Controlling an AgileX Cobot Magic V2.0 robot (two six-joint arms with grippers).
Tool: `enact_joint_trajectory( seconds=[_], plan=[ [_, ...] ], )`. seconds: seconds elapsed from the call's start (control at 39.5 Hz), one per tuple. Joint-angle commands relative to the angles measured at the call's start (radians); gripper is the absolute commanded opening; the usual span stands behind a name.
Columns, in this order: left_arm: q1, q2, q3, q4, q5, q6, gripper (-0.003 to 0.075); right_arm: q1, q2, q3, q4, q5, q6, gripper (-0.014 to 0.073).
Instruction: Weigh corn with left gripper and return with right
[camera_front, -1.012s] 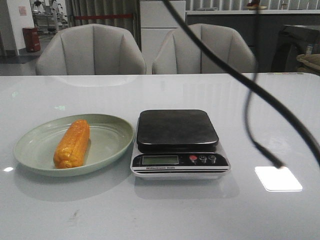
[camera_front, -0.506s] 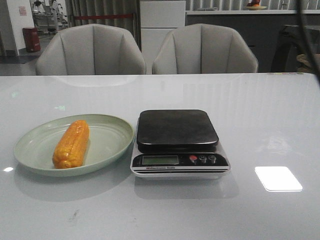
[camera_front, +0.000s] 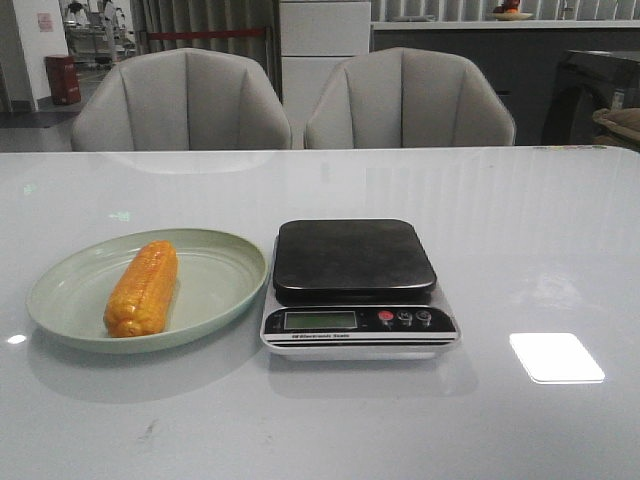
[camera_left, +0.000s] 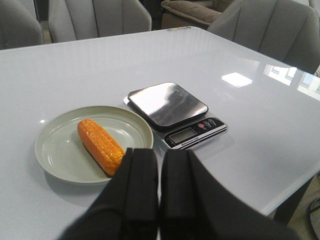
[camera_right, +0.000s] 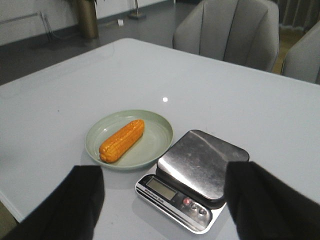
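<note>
- Our left gripper (camera_left: 160, 192) has its two dark fingers (camera_left: 141, 185) pressed flat together, nothing between them, held high above the near edge of the table (camera_front: 320, 430) and well short of the plate (camera_left: 60, 160).
- Our right gripper (camera_right: 162, 200) is the opposite: fingers (camera_right: 82, 200) spread wide, empty, also hanging high, with the scale (camera_right: 192, 177) showing in the gap.
- Out from there, the corn (camera_front: 143, 287) lies lengthwise in the green plate, just left of the scale, touching only the plate.
- The scale's dark platform (camera_front: 352, 258) is bare, its display (camera_front: 320, 320) too small for us to read.
- What's just changed: a second ago a black cable swung across the front view, right of the scale; half a second ago only a sliver showed at the top right; now it's gone. The corn and plate haven't budged.
- We read that as the arms settling, with weighing done and the corn back on the plate: the left fingers have no more to do with the corn.
</note>
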Motion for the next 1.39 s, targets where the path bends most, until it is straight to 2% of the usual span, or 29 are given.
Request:
enact_joint_trajectory(
  seconds=[0.0, 0.18, 0.51, 0.56, 0.71, 0.73, 0.81, 1.37],
  plan=[
    [-0.006, 0.01, -0.026, 0.003, -0.075, -0.001, 0.0113, -0.006, -0.095, 0.055, -0.016, -0.16, -0.011, 0.0597],
    [-0.006, 0.01, -0.026, 0.003, -0.075, -0.001, 0.0113, -0.006, -0.206, 0.16, -0.016, -0.216, -0.011, 0.0597],
    [-0.006, 0.01, -0.026, 0.003, -0.075, -0.001, 0.0113, -0.006, -0.214, 0.225, -0.016, -0.215, -0.011, 0.0576],
    [-0.006, 0.01, -0.026, 0.003, -0.075, -0.001, 0.0113, -0.006, -0.214, 0.225, -0.016, -0.209, -0.011, 0.051],
    [-0.006, 0.01, -0.026, 0.003, -0.075, -0.001, 0.0113, -0.006, -0.214, 0.225, -0.016, -0.194, -0.011, 0.0139],
    [-0.006, 0.01, -0.026, 0.003, -0.075, -0.001, 0.0113, -0.006, -0.214, 0.225, -0.016, -0.192, -0.011, 0.0115],
    [-0.006, 0.01, -0.026, 0.003, -0.075, -0.001, 0.0113, -0.006, -0.214, 0.225, -0.016, -0.191, -0.011, 0.0158],
    [-0.006, 0.01, -0.004, -0.007, -0.083, -0.001, 0.0113, -0.006, -0.214, 0.225, -0.016, -0.191, -0.011, 0.0157]
  ],
)
